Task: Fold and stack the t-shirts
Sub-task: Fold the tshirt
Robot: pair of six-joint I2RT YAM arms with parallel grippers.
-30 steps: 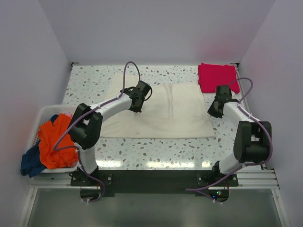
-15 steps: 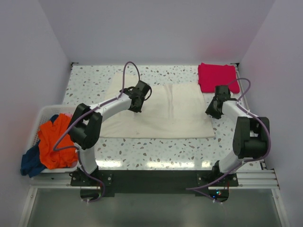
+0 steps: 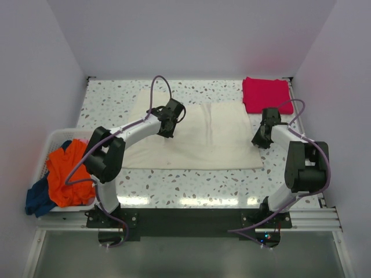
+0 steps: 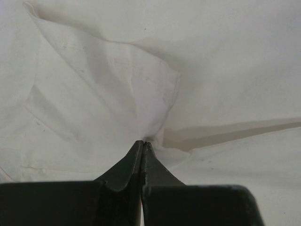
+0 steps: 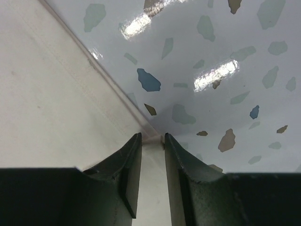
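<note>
The cream off-white cloth t-shirt (image 3: 203,139) is the biggest thing on the speckled terrazzo table (image 3: 110,104). It lies spread flat across the middle, wider than it is deep, with soft creases running near to far. I judge it to be the shirt now being folded, and it is not yet a compact packet.

Next in size is the white slatted basket (image 3: 55,134), at the left near edge of the table. A crumpled orange t-shirt (image 3: 66,174) fills it, and a dark blue t-shirt (image 3: 37,200) spills over its near left side. Neither is folded.

The magenta-red t-shirt (image 3: 265,94) is smaller. It sits as a neat square at the far right corner, just beyond the cream shirt's right far corner, and looks finished, the base of the stack.

By my reckoning one shirt is done, one is in hand, and at least two wait in the basket, so most of the task remains.

The left gripper (image 4: 142,143) is down on the left far part of the cream shirt. Its jaws are pressed together on a pucker of cloth, with wrinkles fanning out from the tips.

The right gripper (image 5: 151,137) is at the shirt's right edge. Its jaws stand a little apart, astride the hem where cloth meets bare table, and I cannot tell whether they nip it.
</note>
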